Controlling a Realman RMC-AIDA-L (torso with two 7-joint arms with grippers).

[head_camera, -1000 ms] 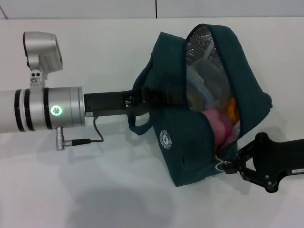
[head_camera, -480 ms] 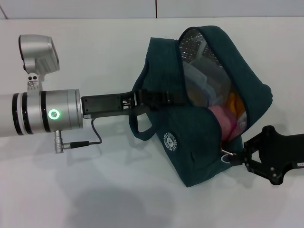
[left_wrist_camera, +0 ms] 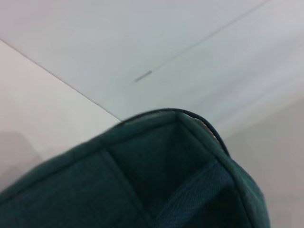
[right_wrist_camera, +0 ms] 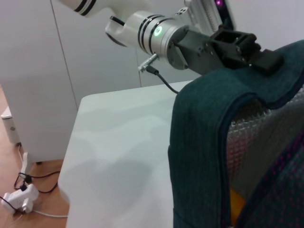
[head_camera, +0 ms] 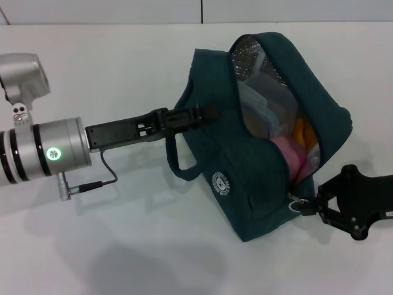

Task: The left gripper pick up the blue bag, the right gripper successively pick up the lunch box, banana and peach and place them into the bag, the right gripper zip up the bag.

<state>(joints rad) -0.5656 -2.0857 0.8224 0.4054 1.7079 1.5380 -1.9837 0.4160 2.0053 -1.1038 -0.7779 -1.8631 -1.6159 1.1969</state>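
- The blue bag (head_camera: 258, 141) — dark teal in these pictures — sat on the white table (head_camera: 123, 246) in the centre-right of the head view, its opening turned toward the right of the frame and its zip undone.
- Through the opening showed the silver lining, the clear lunch box (head_camera: 261, 104) in the upper part, a patch of yellow-orange that may be the banana (head_camera: 301, 132), and below it the pink peach (head_camera: 287, 155).
- The left gripper (head_camera: 206, 112) reached in from the left of the head view, its dark fingers at the bag's upper left side, above the carry loop (head_camera: 181, 163); they were opening to let go of the fabric there, though the grip itself was partly hidden.
- In the right wrist view the same gripper (right_wrist_camera: 251, 47) sat on top of the bag's edge in the upper right of the frame, pressed against the cloth.
- The left wrist view was filled in its lower half by the bag's teal corner (left_wrist_camera: 156, 171), with plain wall above.
- The right gripper (head_camera: 305, 206) lay at the lower right of the head view, its fingertips pinched together on the zip pull ring (head_camera: 296, 204) at the bag's lower right corner — touching the bag's edge.
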